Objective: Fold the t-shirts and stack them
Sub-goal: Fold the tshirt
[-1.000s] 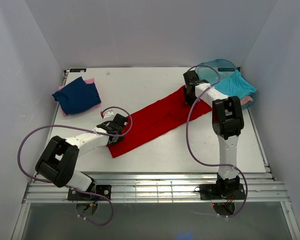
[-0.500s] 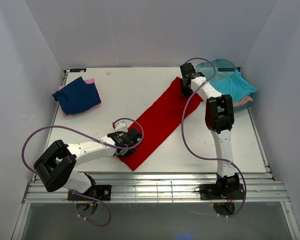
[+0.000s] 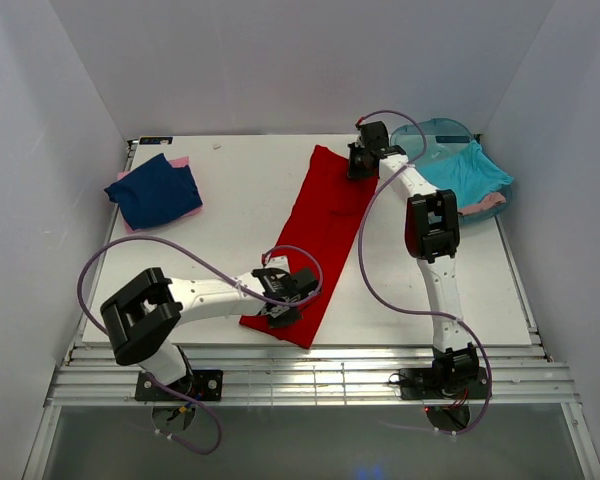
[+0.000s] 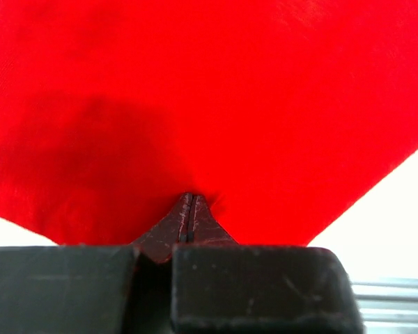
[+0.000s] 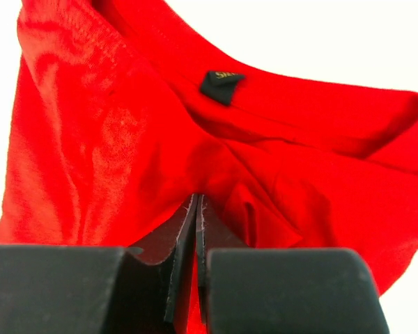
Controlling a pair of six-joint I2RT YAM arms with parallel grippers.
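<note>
Red t-shirt [image 3: 325,225] lies stretched; left pincer [image 3: 281,312] clamped on near hem edge, right pincer [image 3: 354,168] clamped on far collar end.

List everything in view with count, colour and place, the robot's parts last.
red t-shirt: 1, red, strip across mid-table
navy t-shirt: 1, navy, far left
pink t-shirt: 1, pink, under navy t-shirt
turquoise t-shirt: 1, turquoise, in tub
pink cloth: 1, pink, tub's near side
tub: 1, teal, far right
table: 1, white, beneath all
left pincer: 1, black, shut on red t-shirt's near end
right pincer: 1, black, shut on its far end
</note>
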